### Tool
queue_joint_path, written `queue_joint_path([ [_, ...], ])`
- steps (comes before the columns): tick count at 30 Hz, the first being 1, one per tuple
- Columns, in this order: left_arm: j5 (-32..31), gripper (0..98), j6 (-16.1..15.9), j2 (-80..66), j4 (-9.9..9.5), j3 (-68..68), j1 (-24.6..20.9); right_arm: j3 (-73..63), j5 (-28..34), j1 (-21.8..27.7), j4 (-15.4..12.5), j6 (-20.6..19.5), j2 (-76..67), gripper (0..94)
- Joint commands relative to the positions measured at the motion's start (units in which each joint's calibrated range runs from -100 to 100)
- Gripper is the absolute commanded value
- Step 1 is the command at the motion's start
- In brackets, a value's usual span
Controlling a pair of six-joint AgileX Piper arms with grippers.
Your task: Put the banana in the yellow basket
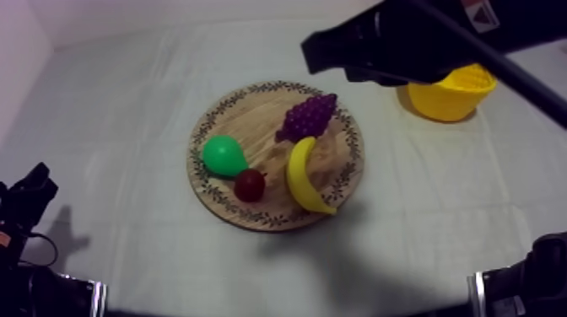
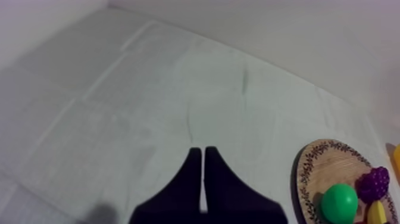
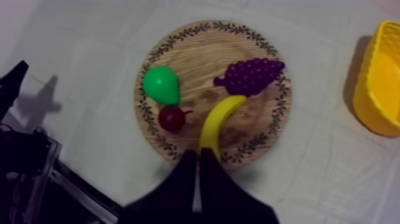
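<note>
1. You see the banana point(image 1: 305, 177) lying on the wooden board point(image 1: 245, 114), on the side nearer the yellow basket point(image 1: 451, 97). Its upper end is just beside the grapes point(image 1: 308, 116).
2. The pear point(image 1: 223, 156) and small red fruit point(image 1: 249, 184) lie on the board's other half (the red fruit just beside the pear, near the banana).
3. Your right gripper point(image 3: 198, 170) hangs above the board's rim by the banana's tip, fingers pressed together on nothing.
4. Your left gripper point(image 2: 203, 173) is likewise pressed together, over bare worktop point(image 2: 149, 107), well apart from the board.
5. The basket stands apart from the board, partly hidden by the right arm point(image 1: 396, 42) in the top view.
</note>
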Motion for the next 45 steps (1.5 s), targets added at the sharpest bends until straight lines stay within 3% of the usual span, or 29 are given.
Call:
queue_joint_path([
  [1,0.0,0.1,0.0,0.0,0.03,0.0,0.0,-3.1,3.1,-1.4,1.0,-0.9,2.1,0.2],
  [7,0.0,0.1,0.0,0.0,0.03,0.0,0.0,-5.2,6.3,-2.1,2.7,-2.5,6.6,0.2],
  [26,0.0,0.1,0.0,0.0,0.03,0.0,0.0,-5.0,4.7,2.2,1.9,-2.6,11.3,5.0],
  [29,0.0,0.1,0.0,0.0,0.03,0.0,0.0,-4.5,4.4,2.0,1.8,-2.4,11.4,12.8],
  [38,0.0,0.1,0.0,0.0,0.03,0.0,0.0,-3.0,3.2,2.0,1.1,-2.6,12.0,50.1],
  [45,0.0,0.1,0.0,0.0,0.03,0.0,0.0,-2.8,2.4,2.4,0.3,-2.5,12.9,59.8],
])
